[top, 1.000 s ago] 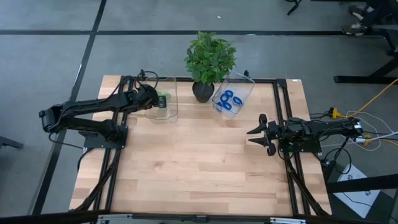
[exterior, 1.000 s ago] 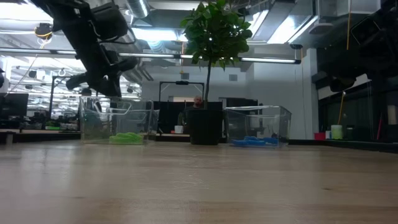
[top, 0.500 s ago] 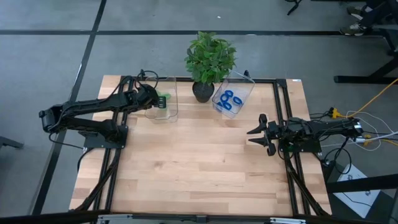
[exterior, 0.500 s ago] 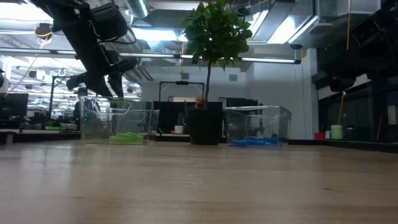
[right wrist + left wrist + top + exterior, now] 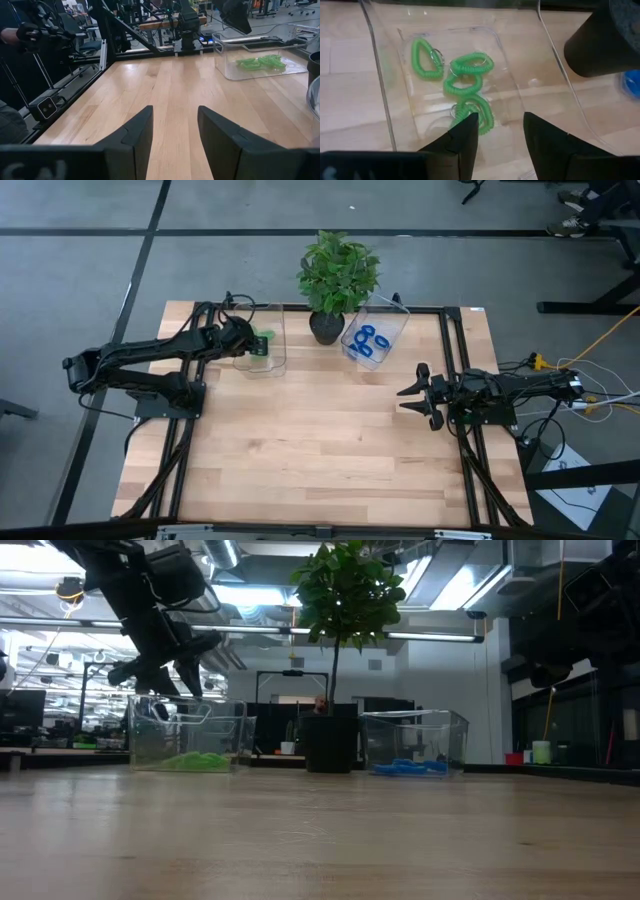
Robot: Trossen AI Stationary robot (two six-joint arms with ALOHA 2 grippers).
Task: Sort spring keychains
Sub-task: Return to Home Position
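High view: left tool hangs over the left clear bin at the far side of the tabletop, fingers apart, holding nothing

Left wrist view confirms it: the gap between the fingers shows only the bin floor and the green spring keychains lying loose in a small pile on it

Blue spring keychains sit in the right clear bin, on the other side of the potted plant

Every keychain I can spot is in a bin, so sorting looks done and only the retract to home is left

Right tool is parked well above the right edge of the tabletop, fingers apart, empty, well apart from both bins. Leave it

For the left arm, my read:
- lift straight up first, get the fingers clear above the bin rim
- only then pull back toward its base
- slow near the wall, the bin looks light and a nudge would likely slide or tip it
- keep the elbow away from the plant leaves
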